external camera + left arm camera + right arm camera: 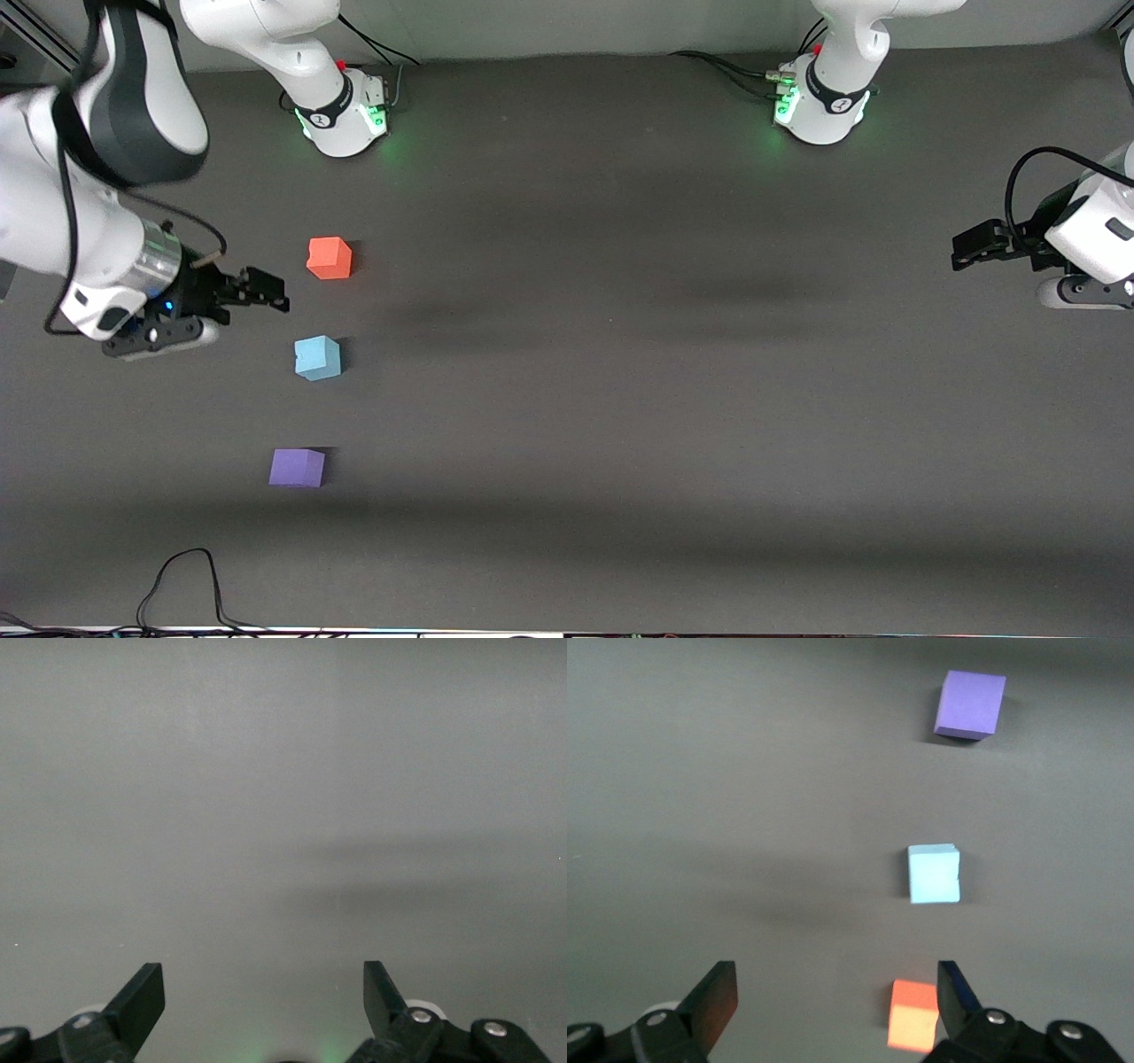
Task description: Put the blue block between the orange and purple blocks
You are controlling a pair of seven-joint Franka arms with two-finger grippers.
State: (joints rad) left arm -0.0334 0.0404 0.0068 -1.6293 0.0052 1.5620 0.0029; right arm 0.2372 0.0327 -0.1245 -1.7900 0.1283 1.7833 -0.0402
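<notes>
Three cubes lie in a line toward the right arm's end of the table. The orange block (329, 258) (912, 1028) is farthest from the front camera and the purple block (297, 467) (970, 704) is nearest. The blue block (317, 358) (934, 873) rests on the table between them, free of any grip. My right gripper (270, 292) (835, 983) hangs open and empty over bare mat beside the orange and blue blocks. At its own end of the table my left gripper (966, 248) (264, 979) waits, open, with only mat under it.
The dark grey mat (620, 354) covers the table. Both arm bases (345, 111) (819, 106) stand along the edge farthest from the front camera. A black cable (177, 585) loops near the front edge, at the right arm's end.
</notes>
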